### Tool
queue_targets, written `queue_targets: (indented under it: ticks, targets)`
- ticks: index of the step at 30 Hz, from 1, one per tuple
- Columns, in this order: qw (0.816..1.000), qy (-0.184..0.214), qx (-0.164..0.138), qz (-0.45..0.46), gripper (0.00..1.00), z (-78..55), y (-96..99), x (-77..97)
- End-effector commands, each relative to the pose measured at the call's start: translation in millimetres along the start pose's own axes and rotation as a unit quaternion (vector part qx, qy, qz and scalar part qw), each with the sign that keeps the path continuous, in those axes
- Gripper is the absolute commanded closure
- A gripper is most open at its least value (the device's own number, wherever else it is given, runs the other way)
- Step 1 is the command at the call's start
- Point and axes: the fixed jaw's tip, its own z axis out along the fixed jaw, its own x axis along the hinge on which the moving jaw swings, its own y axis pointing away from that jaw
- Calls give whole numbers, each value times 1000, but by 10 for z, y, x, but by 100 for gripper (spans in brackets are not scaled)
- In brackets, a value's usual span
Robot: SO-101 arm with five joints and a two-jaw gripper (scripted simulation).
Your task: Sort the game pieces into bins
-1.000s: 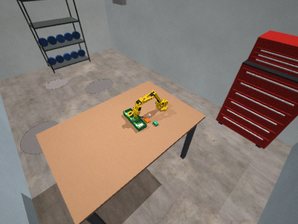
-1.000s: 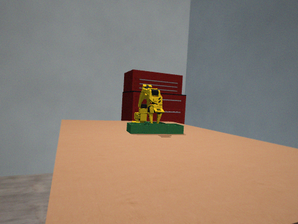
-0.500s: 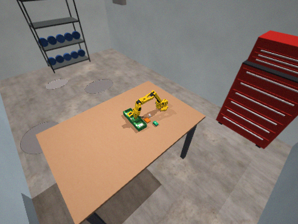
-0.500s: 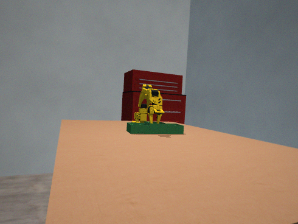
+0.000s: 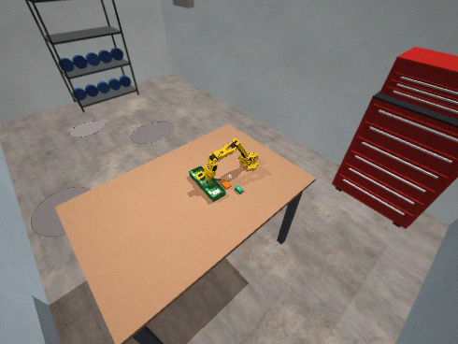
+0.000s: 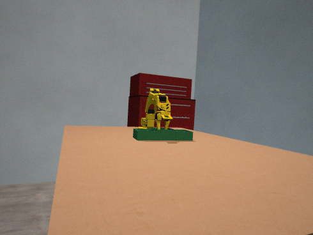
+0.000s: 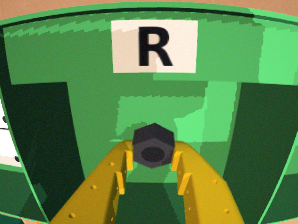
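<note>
At 9 o'clock, a white, black-dotted flat piece lies beyond the divider; rightward, the yellow pincer is nearly closed, gripping a dark grey hexagonal metal-like fastener between its tips, over the R compartment of the green rectangular bin; its round-marked face points towards 6 o'clock and the camera, long axis unclear

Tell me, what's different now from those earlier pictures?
Very little: any shift of the gripper is too slight to tell. It now grips a dark hexagonal piece; no earlier close-up shows when it was grasped. The green bin, orange piece and small green piece stayed put.
</note>
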Motion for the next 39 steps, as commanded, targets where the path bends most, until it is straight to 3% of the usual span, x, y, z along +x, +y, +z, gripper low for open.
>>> queue_targets:
  ticks: [1, 12, 31, 39]
  targets:
    - [999, -36, -2, -8, 100, -111, 34, -111]
    - [999, -36, -2, -8, 99, -104, 34, -109]
    - [999, -36, -2, -8, 84, -104, 34, -109]
    - [999, -36, -2, -8, 83, -104, 34, -109]
